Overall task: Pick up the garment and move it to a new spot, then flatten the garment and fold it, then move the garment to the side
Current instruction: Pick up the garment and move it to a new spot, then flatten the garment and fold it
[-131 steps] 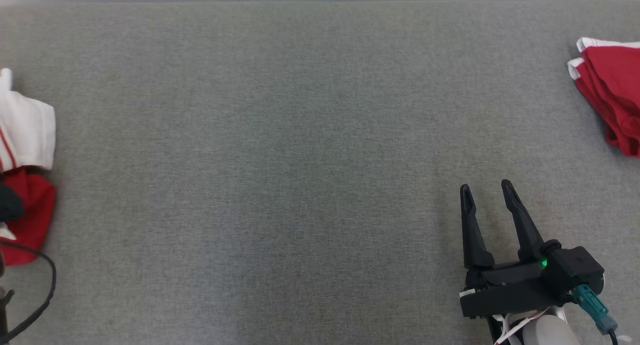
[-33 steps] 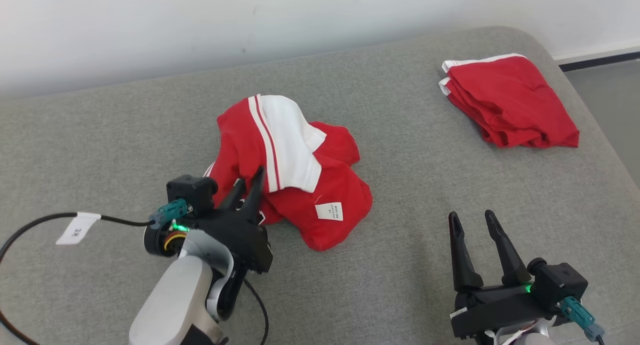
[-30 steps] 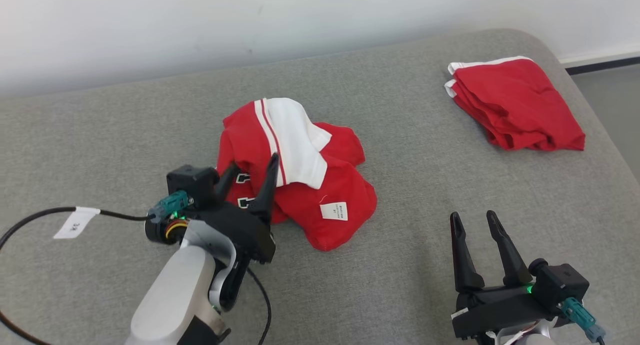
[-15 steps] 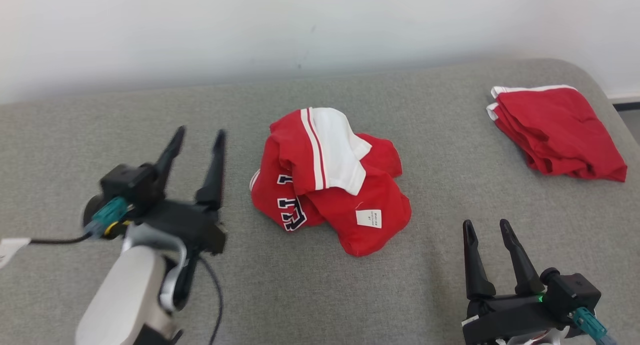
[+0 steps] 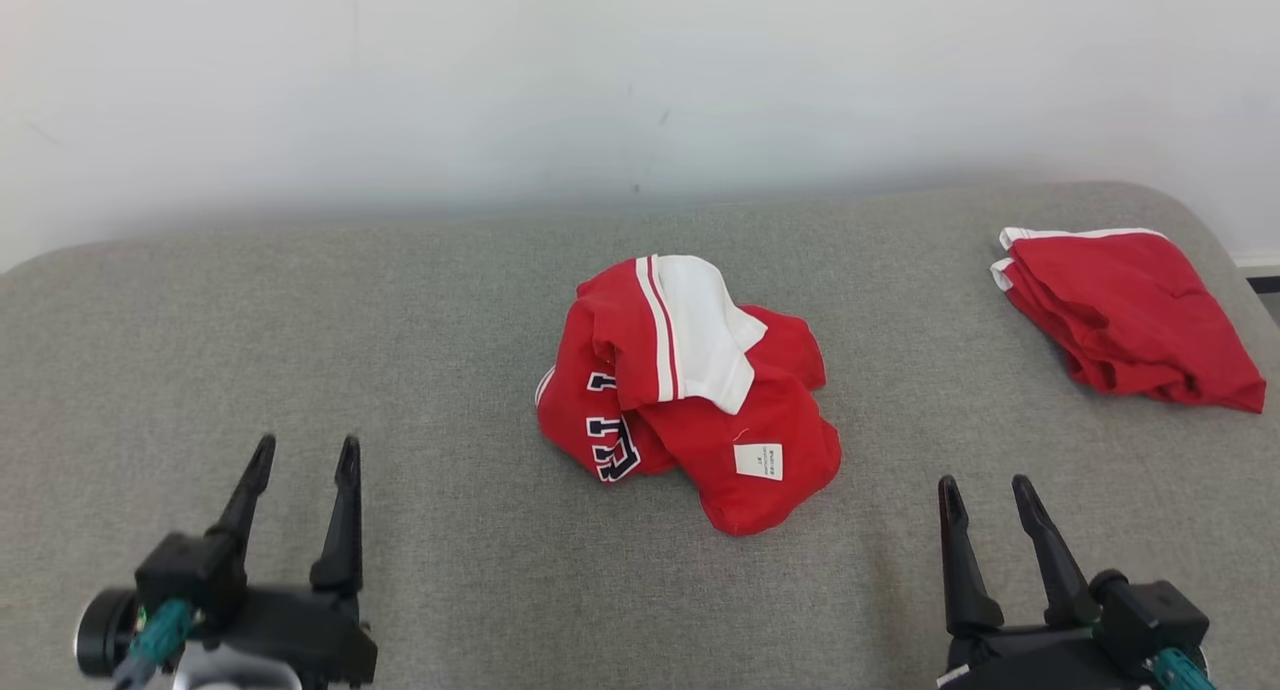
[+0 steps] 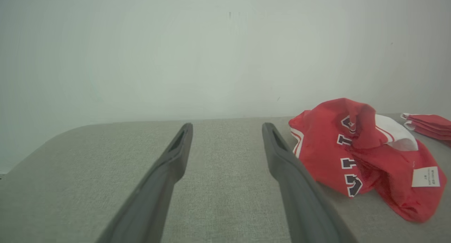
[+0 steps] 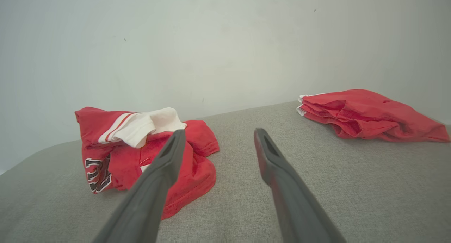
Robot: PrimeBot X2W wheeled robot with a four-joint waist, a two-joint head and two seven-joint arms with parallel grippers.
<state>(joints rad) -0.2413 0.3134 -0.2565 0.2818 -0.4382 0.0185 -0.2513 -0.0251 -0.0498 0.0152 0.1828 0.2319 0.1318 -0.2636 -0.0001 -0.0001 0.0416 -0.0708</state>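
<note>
Grey upholstered table (image 5: 400, 320) bears the crumpled red-and-white garment (image 5: 700, 420), just released; left end effector (image 5: 306, 444) and right end effector (image 5: 983, 484) gape empty; flattening next.

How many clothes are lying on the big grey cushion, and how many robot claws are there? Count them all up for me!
Clothes: 2, the crumpled red and white jersey in the middle and the folded red garment at the right.
Black two-fingered grippers: 2, the left gripper and the right gripper, both open and empty.
Total: 4
</note>
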